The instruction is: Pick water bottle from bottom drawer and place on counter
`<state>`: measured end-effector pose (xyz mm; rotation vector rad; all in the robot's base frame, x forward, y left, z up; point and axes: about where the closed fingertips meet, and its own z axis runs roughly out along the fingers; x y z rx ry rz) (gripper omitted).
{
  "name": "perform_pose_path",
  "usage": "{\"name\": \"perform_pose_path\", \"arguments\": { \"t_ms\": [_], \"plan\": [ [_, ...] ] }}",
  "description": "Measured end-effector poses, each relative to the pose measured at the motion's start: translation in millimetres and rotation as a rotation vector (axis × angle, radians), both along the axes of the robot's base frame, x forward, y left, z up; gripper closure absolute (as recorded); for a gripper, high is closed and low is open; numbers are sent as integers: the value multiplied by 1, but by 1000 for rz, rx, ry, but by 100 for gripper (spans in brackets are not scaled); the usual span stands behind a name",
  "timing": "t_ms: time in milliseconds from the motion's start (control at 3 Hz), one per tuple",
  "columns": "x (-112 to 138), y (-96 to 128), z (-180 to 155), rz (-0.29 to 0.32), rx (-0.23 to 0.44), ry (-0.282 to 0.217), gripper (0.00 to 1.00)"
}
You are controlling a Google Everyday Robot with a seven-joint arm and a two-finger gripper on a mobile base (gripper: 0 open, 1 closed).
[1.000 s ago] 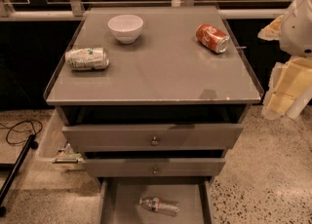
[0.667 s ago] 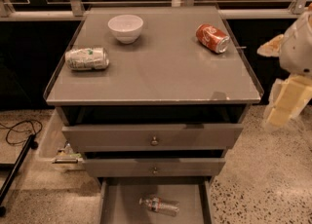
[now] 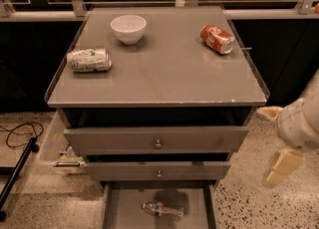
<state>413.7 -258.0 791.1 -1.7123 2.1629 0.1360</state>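
Note:
The water bottle (image 3: 162, 208) lies on its side on the grey floor of the open bottom drawer (image 3: 124, 213), near the middle. The grey glossy counter (image 3: 169, 76) is the cabinet top above it. My gripper (image 3: 264, 148) hangs at the right edge of the view, beside the cabinet's right front corner at the height of the upper drawers. Its two cream fingers (image 3: 281, 167) stand wide apart and hold nothing. It is well above and to the right of the bottle.
On the counter stand a white bowl (image 3: 128, 28), a red soda can (image 3: 217, 39) on its side, and a silver-green crushed can (image 3: 89, 59). Two upper drawers with round knobs (image 3: 158, 144) stick out slightly. A black stand and cable (image 3: 17, 166) are on the floor at left.
My gripper has moved down along the cabinet's right side, from counter height to drawer height. The bottle and the things on the counter have not moved.

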Motion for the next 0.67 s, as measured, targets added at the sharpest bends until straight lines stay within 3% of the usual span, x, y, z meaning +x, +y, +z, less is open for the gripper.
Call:
{"name": "perform_pose_path", "arguments": {
  "t_ms": [667],
  "plan": [
    [-15,-10,-97,84,61,-44,0]
  ]
}}
